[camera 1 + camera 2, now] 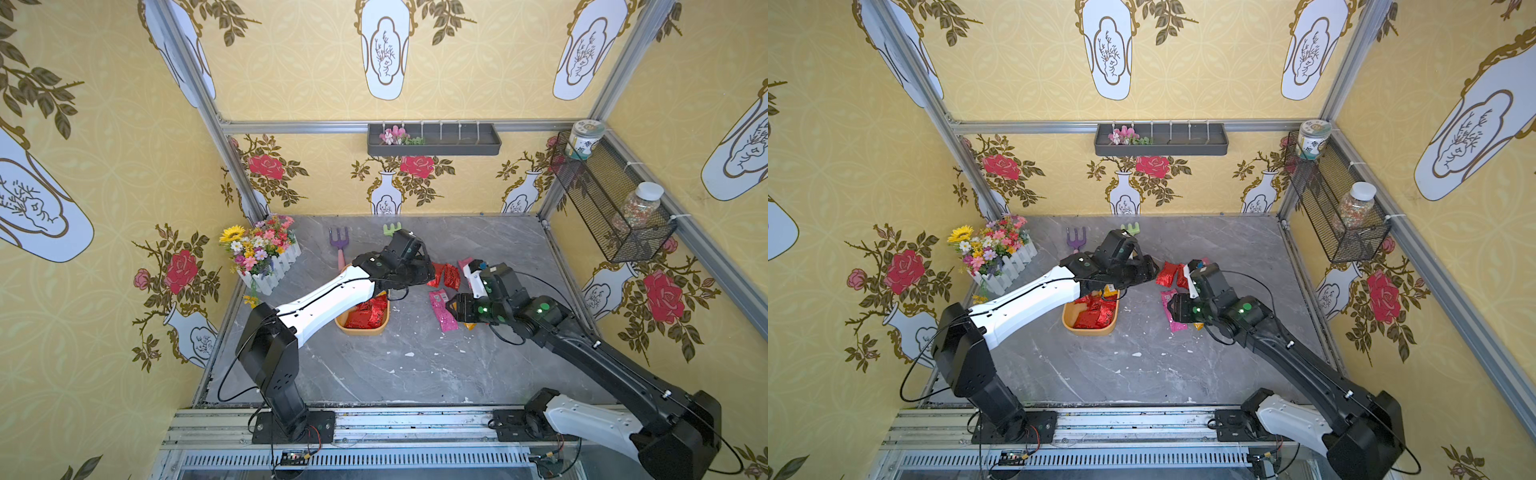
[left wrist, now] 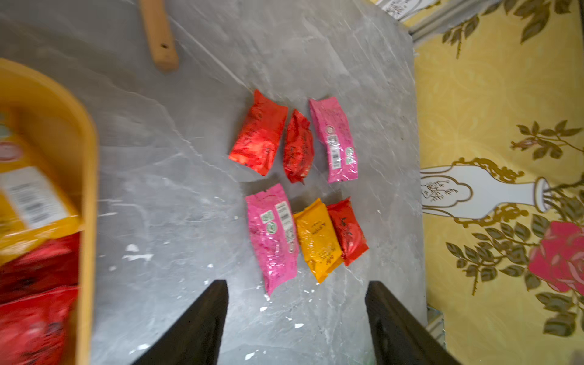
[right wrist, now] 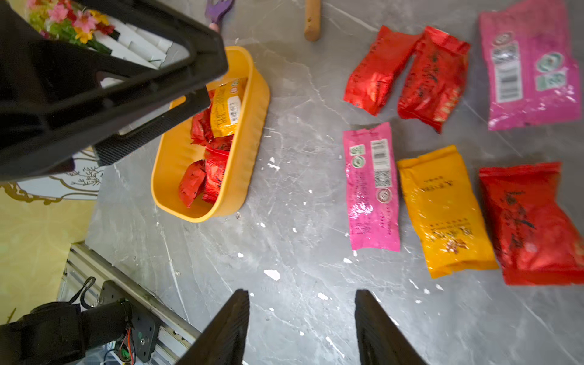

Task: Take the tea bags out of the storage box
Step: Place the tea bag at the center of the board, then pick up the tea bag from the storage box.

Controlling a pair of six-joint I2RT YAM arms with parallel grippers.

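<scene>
Left gripper [image 2: 297, 286] and right gripper [image 3: 301, 294] both spread (nothing pinched); left arm [image 1: 328, 299] overhangs the storage box [image 3: 252, 142], with flower box [image 1: 276, 270] and purple fork [image 1: 340, 241] nearby.

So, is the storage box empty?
No: in the right wrist view the storage box holds several red tea bags and a yellow one.

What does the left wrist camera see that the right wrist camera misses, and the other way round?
Only the left wrist view: a red rose on the wallpaper. Only the right wrist view: a bunch of flowers, a purple fork, and the orange box in full. Both: at least part of that box with bags inside, six tea bags laid out on the grey table, and a wooden handle.
</scene>
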